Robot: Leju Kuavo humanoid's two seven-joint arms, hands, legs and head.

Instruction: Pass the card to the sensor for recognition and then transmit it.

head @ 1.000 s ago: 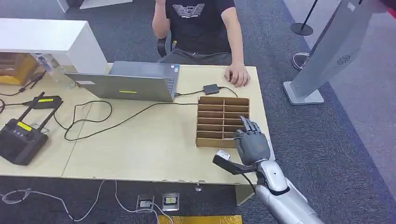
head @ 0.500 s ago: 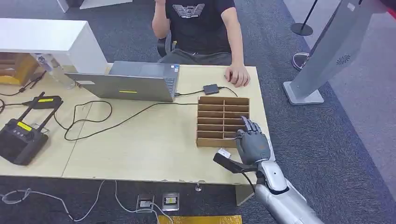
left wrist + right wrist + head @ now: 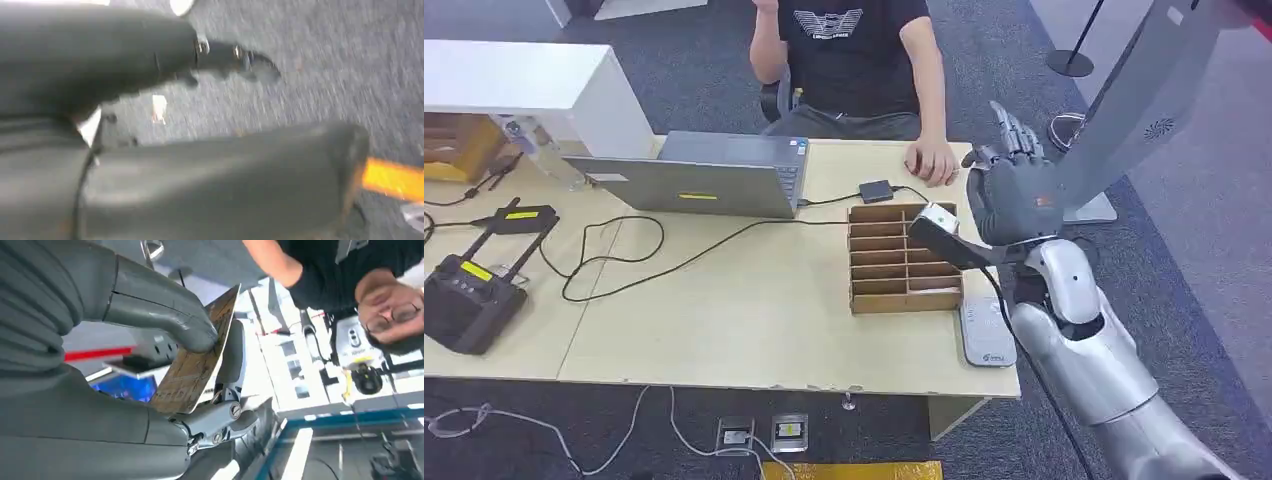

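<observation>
My right hand (image 3: 1016, 190) is raised above the table's far right corner, close to the seated person's hand (image 3: 934, 163). In the right wrist view the hand (image 3: 150, 370) pinches a tan patterned card (image 3: 200, 357) between its thumb and its fingers (image 3: 220, 420). The card faces the person across the table. A flat grey sensor (image 3: 984, 335) lies on the table near the right front edge, well below my hand. My left hand (image 3: 215, 125) hangs over the grey carpet, blurred, with thumb and fingers apart and nothing between them.
A cardboard slotted box (image 3: 902, 258) stands left of the sensor. Beyond it are a small black adapter (image 3: 876, 190) with its cable, a grey laptop (image 3: 714, 175) and a black controller (image 3: 469, 295) at far left. A grey kiosk (image 3: 1124, 110) stands right of the table.
My right hand has lifted from the near edge beside the box and swung up and away towards the person, uncovering the grey sensor on the table.
</observation>
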